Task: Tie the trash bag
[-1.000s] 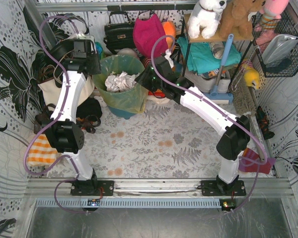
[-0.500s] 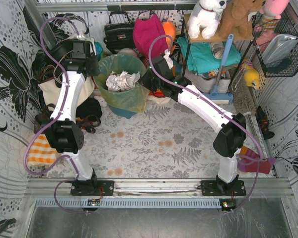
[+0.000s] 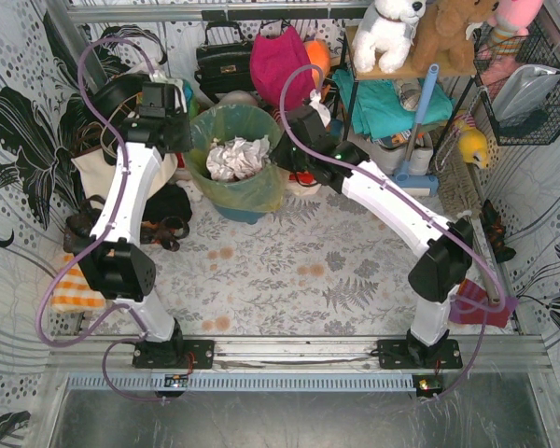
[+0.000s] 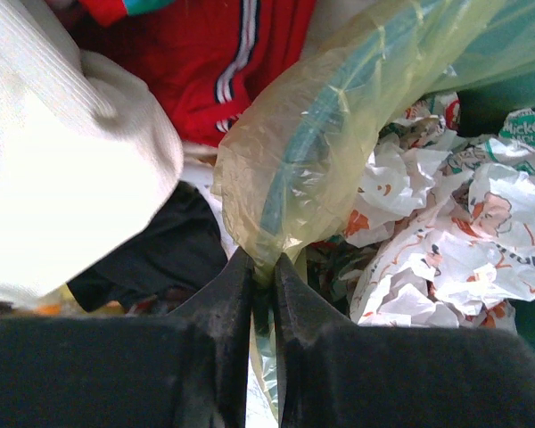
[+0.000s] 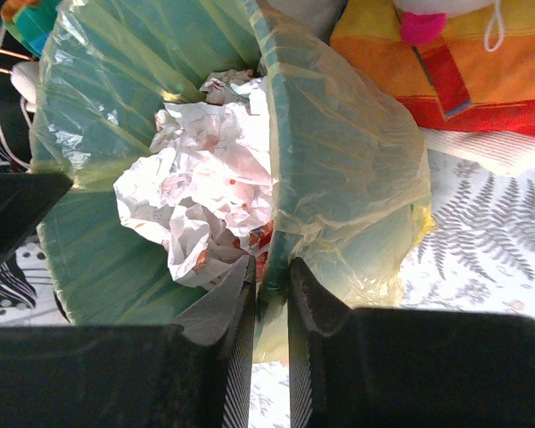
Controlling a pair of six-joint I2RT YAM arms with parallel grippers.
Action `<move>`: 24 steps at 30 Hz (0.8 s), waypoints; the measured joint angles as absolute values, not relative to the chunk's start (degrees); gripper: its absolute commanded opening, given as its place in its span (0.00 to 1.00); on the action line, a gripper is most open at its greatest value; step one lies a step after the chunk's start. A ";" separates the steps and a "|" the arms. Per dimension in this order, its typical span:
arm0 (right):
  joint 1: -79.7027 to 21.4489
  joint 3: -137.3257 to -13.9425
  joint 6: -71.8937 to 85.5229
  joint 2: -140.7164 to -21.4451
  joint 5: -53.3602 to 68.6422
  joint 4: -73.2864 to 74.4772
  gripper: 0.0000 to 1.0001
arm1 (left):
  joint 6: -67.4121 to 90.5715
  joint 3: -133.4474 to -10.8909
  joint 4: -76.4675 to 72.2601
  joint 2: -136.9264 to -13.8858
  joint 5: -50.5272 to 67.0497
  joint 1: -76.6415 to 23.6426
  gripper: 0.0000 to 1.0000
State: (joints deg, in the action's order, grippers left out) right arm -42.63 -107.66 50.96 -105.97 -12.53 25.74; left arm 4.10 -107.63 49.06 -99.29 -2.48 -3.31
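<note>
The yellow-green trash bag (image 3: 245, 191) lines a round teal bin (image 3: 243, 213) at the back middle, with crumpled white paper (image 3: 235, 157) inside. My left gripper (image 3: 189, 119) is at the bin's left rim. In the left wrist view my left gripper (image 4: 265, 267) is shut on a pinch of the trash bag (image 4: 290, 169) at the rim. My right gripper (image 3: 285, 149) is at the bin's right rim. In the right wrist view my right gripper (image 5: 269, 276) is shut on the trash bag (image 5: 339, 160) where it folds over the bin rim, paper (image 5: 205, 196) to its left.
A cream canvas tote (image 3: 98, 173) and black bag (image 3: 168, 210) lie left of the bin. A black handbag (image 3: 222, 61) and pink bag (image 3: 278, 61) stand behind it. A shelf with soft toys (image 3: 392, 33), teal cloth and a brush (image 3: 415, 140) stands right.
</note>
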 measured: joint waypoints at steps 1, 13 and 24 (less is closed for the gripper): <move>-42.63 -107.09 49.98 -105.12 -12.56 26.46 0.00 | 4.29 -106.98 49.65 -98.39 -2.66 -3.99 0.00; -42.35 -96.38 41.01 -89.03 -12.25 32.38 0.00 | 9.06 -100.42 54.28 -87.02 -3.03 -14.39 0.00; -42.37 -85.93 36.73 -71.48 -9.54 41.45 0.00 | 17.32 -93.95 61.04 -78.72 -1.48 -27.33 0.00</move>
State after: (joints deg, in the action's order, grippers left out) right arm -42.37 -85.93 36.73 -71.48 -9.54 41.45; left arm 17.32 -93.95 61.04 -78.72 -1.48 -27.33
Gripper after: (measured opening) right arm 0.152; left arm 0.187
